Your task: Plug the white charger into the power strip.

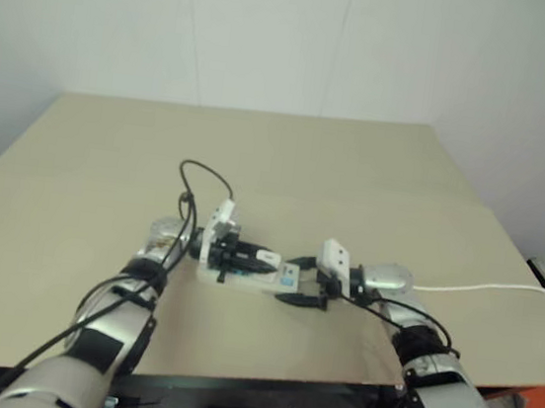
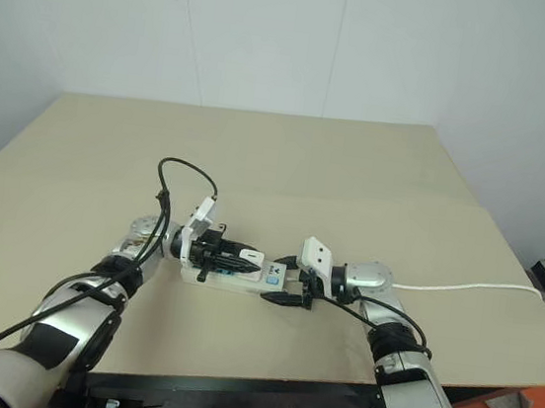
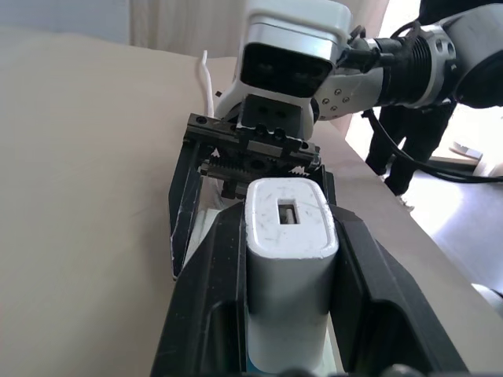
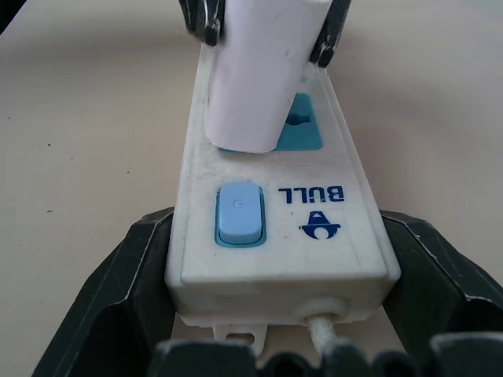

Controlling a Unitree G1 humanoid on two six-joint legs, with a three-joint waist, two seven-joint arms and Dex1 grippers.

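White rectangular plastic charger (image 3: 287, 259) sits clamped in left gripper (image 2: 236, 257) jaws, directly over a blue socket of the long white power strip (image 4: 279, 228) on the tan counter (image 1: 356, 174) — strip's switch end sits between right gripper (image 2: 287, 286) jaws, spread wide.

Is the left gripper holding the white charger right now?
Yes: in the left wrist view the white charger sits clamped between the left gripper's two black fingers.
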